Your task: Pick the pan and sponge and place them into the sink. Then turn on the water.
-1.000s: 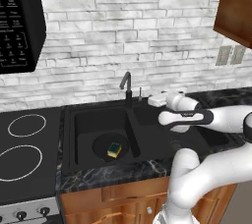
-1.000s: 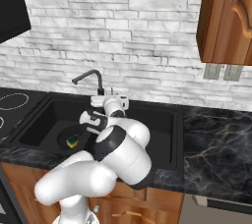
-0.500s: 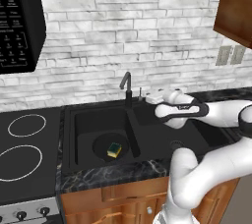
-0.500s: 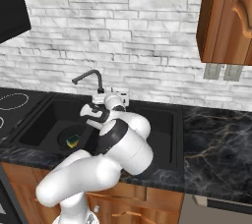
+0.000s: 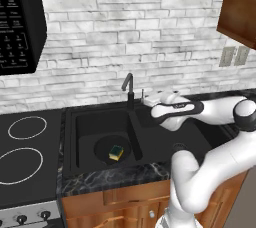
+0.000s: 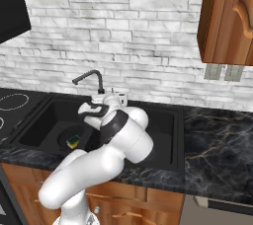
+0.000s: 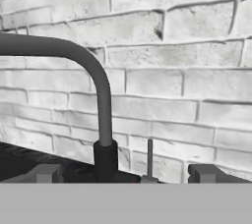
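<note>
Since a second ago the gripper [image 5: 148, 100] has slid left along the back of the sink [image 5: 75, 122], closing on the faucet [image 5: 129, 88]; pan and sponge have not shifted. Stove [image 5: 30, 172] at far left of the left base view: flat black top, white-ringed burners. Sink next to it: matte black, double basin, set into the dark marbled counter [image 5: 110, 178]. Pan [image 5: 112, 148] lies flat on the floor of the left basin, round, shallow, matte black, hard to separate from the basin around it. Sponge [image 5: 116, 152] rests inside the pan, near its middle: small yellow block, dark green top layer facing up. Same pair in the right base view, pan [image 6: 66, 138] with sponge [image 6: 73, 141] on it, partly behind the arm. Faucet stands at the back rim on the divider between basins: slim, black, curved spout reaching over the left basin. Gripper is just to the right of the faucet base, above the back edge of the right basin, pointed at the brick wall [image 5: 150, 47]. Jaws spread wide, nothing between them; in the hand view the fingertips [image 7: 47, 173] sit either side of the faucet post [image 7: 105, 134], apart from it, with a thin upright lever [image 7: 149, 156] just to its right.
</note>
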Motion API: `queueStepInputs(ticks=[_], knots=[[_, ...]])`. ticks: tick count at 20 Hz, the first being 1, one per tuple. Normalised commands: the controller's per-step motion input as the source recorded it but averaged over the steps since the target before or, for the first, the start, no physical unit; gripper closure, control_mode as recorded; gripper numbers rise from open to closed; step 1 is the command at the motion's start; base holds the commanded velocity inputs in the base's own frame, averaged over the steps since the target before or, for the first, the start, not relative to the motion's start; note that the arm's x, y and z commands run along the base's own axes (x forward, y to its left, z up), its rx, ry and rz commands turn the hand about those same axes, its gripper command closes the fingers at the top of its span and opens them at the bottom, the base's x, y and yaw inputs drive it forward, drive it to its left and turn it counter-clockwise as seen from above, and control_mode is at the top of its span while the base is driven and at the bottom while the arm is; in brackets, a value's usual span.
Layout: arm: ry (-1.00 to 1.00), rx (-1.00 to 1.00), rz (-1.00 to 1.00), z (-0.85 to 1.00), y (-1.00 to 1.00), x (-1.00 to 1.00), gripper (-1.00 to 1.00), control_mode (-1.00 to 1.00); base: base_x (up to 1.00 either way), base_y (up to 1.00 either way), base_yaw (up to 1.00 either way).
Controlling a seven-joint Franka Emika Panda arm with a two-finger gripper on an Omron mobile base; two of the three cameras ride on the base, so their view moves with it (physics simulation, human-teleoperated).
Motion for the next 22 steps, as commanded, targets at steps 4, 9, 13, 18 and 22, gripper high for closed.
queueStepInputs(ticks=[4, 9, 13, 18, 22], knots=[[-0.02, 0.0, -0.03, -0.16, 0.05, 0.2, -1.0, -1.0, 0.0, 0.0, 0.0], [0.0, 0.02, -0.04, -0.1, -0.07, 0.21, -1.0, -1.0, 0.0, 0.0, 0.0], [0.04, 0.06, -0.04, -0.04, -0.17, 0.24, -1.0, -1.0, 0.0, 0.0, 0.0], [0.03, 0.05, -0.03, -0.06, -0.11, 0.25, -1.0, -1.0, 0.0, 0.0, 0.0], [0.01, 0.02, -0.02, -0.17, -0.01, 0.26, -1.0, -1.0, 0.0, 0.0, 0.0]])
